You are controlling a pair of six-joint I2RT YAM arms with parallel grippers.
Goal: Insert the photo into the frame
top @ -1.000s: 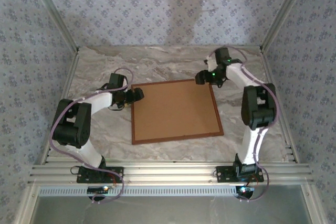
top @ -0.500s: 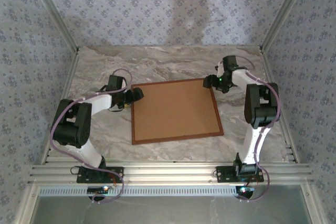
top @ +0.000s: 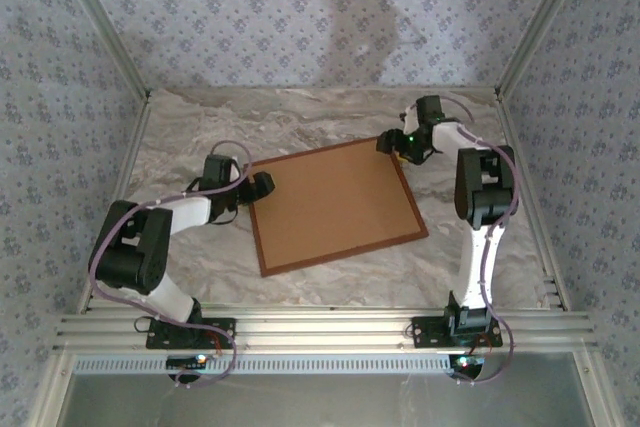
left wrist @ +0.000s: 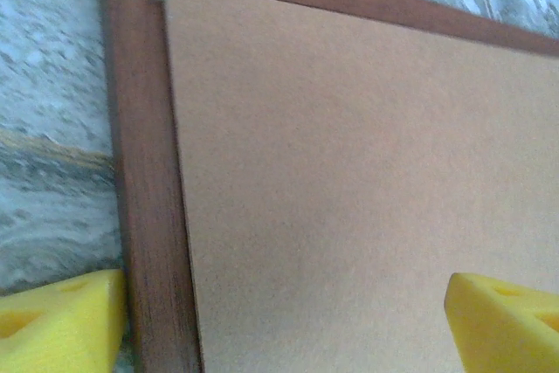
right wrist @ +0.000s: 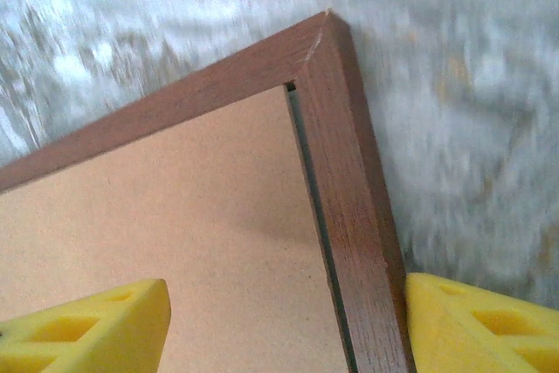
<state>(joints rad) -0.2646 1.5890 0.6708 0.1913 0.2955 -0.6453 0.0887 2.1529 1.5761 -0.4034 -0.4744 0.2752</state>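
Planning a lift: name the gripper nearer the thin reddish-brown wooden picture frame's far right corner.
Right. The right gripper straddles the frame rail beside that corner; the left gripper straddles the opposite rail, near the far left corner.

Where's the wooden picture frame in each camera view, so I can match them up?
Top external: the frame lies flat in the middle of the picture, back side up and slightly turned.
Left wrist: one rail of the frame runs down the left side and meets another along the top.
Right wrist: a mitred corner of the frame sits upper centre, with rails running down and to the left.
Shared landmark: the plain brown backing board inside the frame.
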